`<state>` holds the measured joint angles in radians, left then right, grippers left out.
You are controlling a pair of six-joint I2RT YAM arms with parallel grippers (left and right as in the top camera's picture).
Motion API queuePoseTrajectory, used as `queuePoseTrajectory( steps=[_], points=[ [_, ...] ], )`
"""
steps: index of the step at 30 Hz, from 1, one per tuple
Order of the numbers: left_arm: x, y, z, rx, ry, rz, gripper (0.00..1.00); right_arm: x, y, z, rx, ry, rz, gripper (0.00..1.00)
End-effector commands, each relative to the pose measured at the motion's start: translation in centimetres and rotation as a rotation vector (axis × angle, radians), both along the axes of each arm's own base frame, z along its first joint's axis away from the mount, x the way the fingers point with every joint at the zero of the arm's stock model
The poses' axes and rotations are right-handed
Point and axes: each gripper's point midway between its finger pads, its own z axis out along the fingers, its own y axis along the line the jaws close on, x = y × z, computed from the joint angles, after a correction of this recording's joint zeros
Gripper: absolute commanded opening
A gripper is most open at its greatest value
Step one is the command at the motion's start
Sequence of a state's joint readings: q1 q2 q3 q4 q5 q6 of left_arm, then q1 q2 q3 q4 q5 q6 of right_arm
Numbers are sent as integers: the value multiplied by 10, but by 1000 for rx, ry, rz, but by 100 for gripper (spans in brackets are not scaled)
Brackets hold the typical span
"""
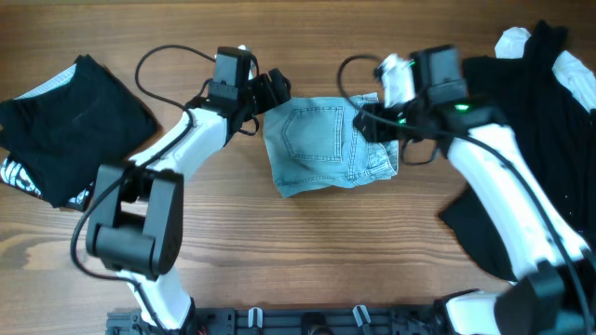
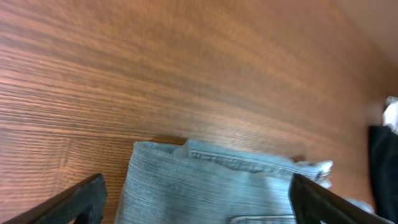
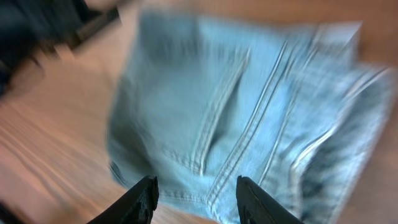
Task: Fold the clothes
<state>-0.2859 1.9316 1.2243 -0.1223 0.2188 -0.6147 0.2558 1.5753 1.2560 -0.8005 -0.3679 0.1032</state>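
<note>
While the folded denim shorts lay at the middle of the bench, black garments heaped at either end, the left tool hung at their top-left corner, jaws spread wide, empty. Right tool sat over the shorts' right side, fingers parted too, gripping nothing.

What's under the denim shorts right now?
Only the wooden table shows around the denim shorts. They appear folded, so their lower layers and the wood beneath them are covered.
</note>
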Motion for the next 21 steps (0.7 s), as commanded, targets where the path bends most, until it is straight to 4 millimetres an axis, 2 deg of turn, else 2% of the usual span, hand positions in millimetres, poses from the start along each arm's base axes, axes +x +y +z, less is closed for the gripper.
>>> queuePoseTrajectory(
  steps=[1, 6, 9, 11, 14, 19, 20, 21],
  points=[
    [-2, -12, -21, -42, 44, -56, 100, -20, -1, -62, -38, 176, 13, 45],
    [-6, -11, -45, -29, 94, -54, 100, -20, -38, -129, -251, 298, -133, 45],
    [-9, -15, -48, -43, 107, -72, 100, -17, -55, -153, -335, 335, -226, 45],
    [-12, -23, -47, -61, 113, -95, 99, -14, -57, -162, -348, 337, -246, 45],
    [-18, -34, -47, -65, 115, -123, 96, -6, -55, -163, -338, 305, -242, 45],
    [-24, -53, -45, -51, 89, -187, 75, -6, -55, -163, -338, 306, -242, 45],
    [-26, -57, -45, -35, 75, -219, 62, -6, -55, -163, -338, 306, -242, 45],
    [-28, -60, -45, -18, 60, -250, 42, -6, -55, -163, -338, 307, -242, 45]
  ],
)
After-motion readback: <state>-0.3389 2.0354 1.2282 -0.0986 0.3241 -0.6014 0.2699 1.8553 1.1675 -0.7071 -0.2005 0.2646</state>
